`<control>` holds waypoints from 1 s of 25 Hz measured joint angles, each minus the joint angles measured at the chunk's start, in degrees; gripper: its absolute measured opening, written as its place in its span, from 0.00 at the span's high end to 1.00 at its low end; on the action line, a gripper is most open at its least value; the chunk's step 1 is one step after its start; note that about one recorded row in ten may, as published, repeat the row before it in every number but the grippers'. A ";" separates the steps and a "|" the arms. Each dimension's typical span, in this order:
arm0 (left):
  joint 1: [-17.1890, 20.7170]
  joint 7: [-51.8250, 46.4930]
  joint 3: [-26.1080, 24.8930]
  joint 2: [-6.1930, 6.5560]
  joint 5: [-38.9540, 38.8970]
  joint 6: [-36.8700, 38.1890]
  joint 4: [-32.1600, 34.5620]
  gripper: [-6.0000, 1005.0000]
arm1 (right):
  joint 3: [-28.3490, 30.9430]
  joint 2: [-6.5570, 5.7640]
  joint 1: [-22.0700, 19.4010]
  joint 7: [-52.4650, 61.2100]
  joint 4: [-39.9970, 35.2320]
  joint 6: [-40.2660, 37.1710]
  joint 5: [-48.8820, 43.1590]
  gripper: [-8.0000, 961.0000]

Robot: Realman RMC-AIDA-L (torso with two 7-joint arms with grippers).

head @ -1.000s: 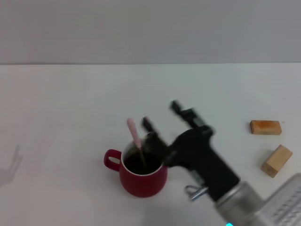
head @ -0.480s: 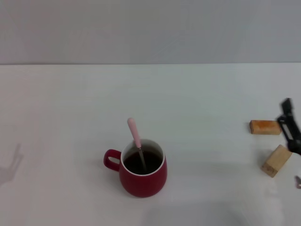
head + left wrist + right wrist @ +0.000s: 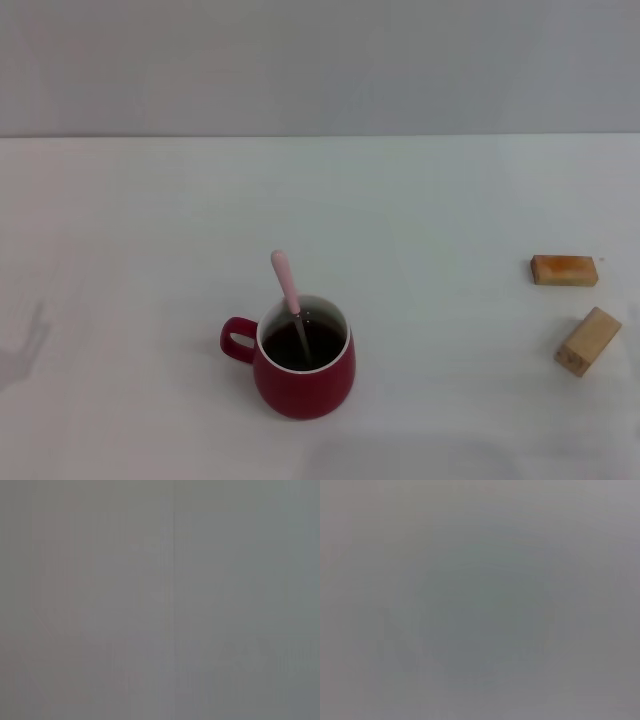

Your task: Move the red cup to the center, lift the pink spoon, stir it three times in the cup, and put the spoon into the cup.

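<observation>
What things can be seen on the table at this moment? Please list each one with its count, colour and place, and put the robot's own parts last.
red cup: 1, glossy dark red with white inside, holding dark liquid; near the front middle of the table, its handle toward the robot's left.
pink spoon: 1, pale pink handle with a metal neck; standing tilted in the cup, handle leaning over the rim, its lower end in the liquid.
wooden blocks: 2, on the robot's right side of the table, apart from each other; the orange-tan block lies farther back, the lighter tan block nearer the front.
table: 1, white.
wall: grey, behind the table.
left end effector: not in view.
right end effector: not in view.
</observation>
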 joint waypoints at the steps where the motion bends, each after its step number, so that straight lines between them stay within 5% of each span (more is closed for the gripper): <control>1: -0.11 -0.01 0.11 0.04 0.06 -0.81 0.00 0.17 | -0.01 0.00 -0.02 0.01 -0.15 0.02 0.28 0.21; 25: -0.34 0.21 -0.27 -0.25 -0.17 -3.75 -0.09 0.17 | -2.14 0.23 4.79 0.37 -2.37 2.02 0.61 0.20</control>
